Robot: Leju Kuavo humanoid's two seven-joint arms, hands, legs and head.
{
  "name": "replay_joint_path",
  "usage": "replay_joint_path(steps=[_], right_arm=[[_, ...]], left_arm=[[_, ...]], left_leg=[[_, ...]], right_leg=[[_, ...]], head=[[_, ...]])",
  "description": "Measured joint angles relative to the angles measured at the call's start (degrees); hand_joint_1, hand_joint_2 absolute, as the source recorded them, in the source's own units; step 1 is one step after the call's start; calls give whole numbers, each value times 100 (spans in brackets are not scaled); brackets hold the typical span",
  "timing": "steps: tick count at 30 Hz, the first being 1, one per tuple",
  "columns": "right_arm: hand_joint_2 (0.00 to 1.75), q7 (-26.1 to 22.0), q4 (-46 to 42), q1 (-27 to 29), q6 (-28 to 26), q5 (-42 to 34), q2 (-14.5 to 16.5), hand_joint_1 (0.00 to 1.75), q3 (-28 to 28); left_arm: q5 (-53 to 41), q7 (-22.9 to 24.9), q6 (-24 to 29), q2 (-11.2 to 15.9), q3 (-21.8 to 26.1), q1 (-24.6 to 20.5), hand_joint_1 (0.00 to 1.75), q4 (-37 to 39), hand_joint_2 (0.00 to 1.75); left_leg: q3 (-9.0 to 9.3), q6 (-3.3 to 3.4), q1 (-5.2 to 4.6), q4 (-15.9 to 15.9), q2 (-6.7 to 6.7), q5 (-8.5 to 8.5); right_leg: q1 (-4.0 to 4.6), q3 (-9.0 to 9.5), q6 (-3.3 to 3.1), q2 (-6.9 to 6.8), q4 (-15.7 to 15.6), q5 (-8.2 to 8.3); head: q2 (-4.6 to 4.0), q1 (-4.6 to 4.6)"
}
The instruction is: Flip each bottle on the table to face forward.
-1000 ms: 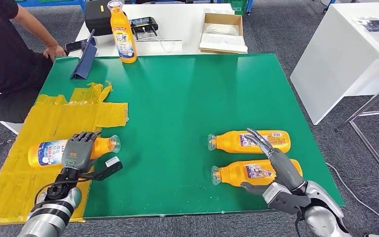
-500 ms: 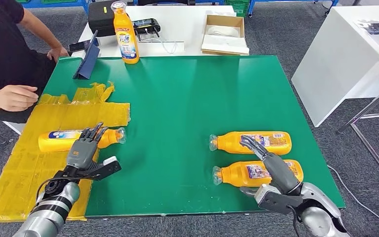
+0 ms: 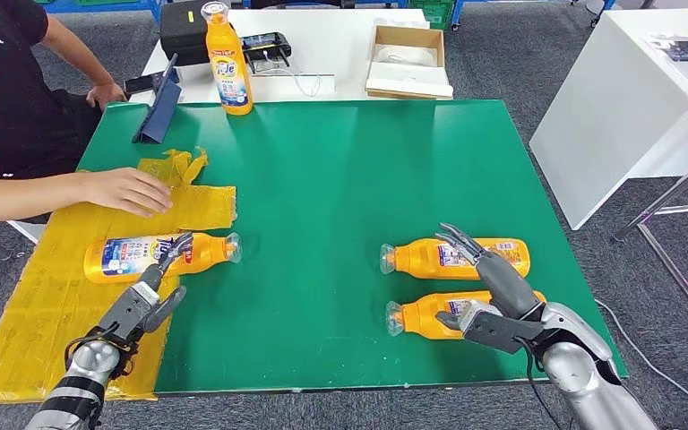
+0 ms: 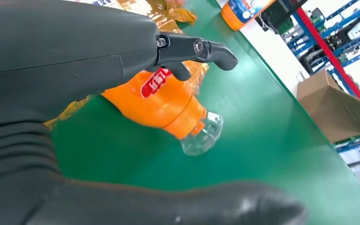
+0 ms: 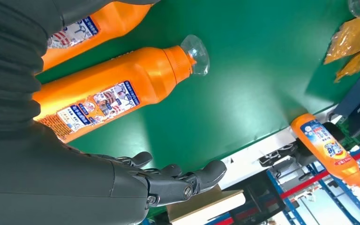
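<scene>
Moved: left bottle point(image 3: 157, 254) now lies nearer the yellow sheet's point(image 3: 27, 331) far edge, blue label turned up; a person's hand point(image 3: 125, 190) has come onto the sheet beyond it.
Left hand point(image 3: 148, 296): released, fingers spread, fingertips point(image 3: 179, 244) over the left bottle's label side; nothing gripped, and contact cannot be told.
Right hand point(image 3: 488, 291): released, fingers stretched over the two right bottles, holding neither; it has moved slightly away from the robot.
Far right bottle point(image 3: 452, 257): on its side, well right of the sheet, cap toward it, small-print label up.
Near right bottle point(image 3: 434, 313): just beside the far one, on the robot's side, same lie, partly under the right hand.
Standing bottle point(image 3: 226, 63): upright at the surface's point(image 3: 322, 179) far edge, beyond the sheet, front label facing the robot.
Progress: left bottle looks flipped to its front; both right bottles likely remain.
</scene>
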Motion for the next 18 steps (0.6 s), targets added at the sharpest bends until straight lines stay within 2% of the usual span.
replay_joint_path(steps=[3, 6, 9, 14, 18], right_arm=[[175, 27, 81, -63, 14, 3, 9, 0, 45], [175, 194, 232, -228, 166, 20, -44, 0, 120], [175, 414, 369, -504, 495, -73, -313, 0, 251], [175, 703, 411, -968, 1116, -644, -1086, 0, 476], [175, 742, 139, -927, 1029, -968, -1611, 0, 544]], left_arm=[[366, 0, -267, 8, 23, 65, 0, -175, 0], [1485, -4, -1308, -70, 250, 74, 0, -413, 0], [2164, -11, -2141, -195, 586, 48, 0, -567, 0], [2188, -9, -2284, -354, 863, 46, 0, -729, 0], [2176, -9, -2259, -411, 943, 43, 0, -738, 0]], left_leg=[[-13, 0, 0, 0, -1, 0], [-24, 0, -2, 1, 0, -1], [-27, 0, -6, 2, -1, -1], [-27, 2, -16, 4, -3, -1], [-28, 3, -18, 4, -4, -6]], right_leg=[[0, -12, 0, 1, 1, 0], [-1, -25, 2, 2, 0, 1], [-2, -27, 2, 0, 0, 1], [-11, -27, 3, -2, -1, 2], [-12, -28, 4, -2, -1, 1]], head=[[0, 0], [0, 0], [0, -1], [0, 0], [0, 0]])
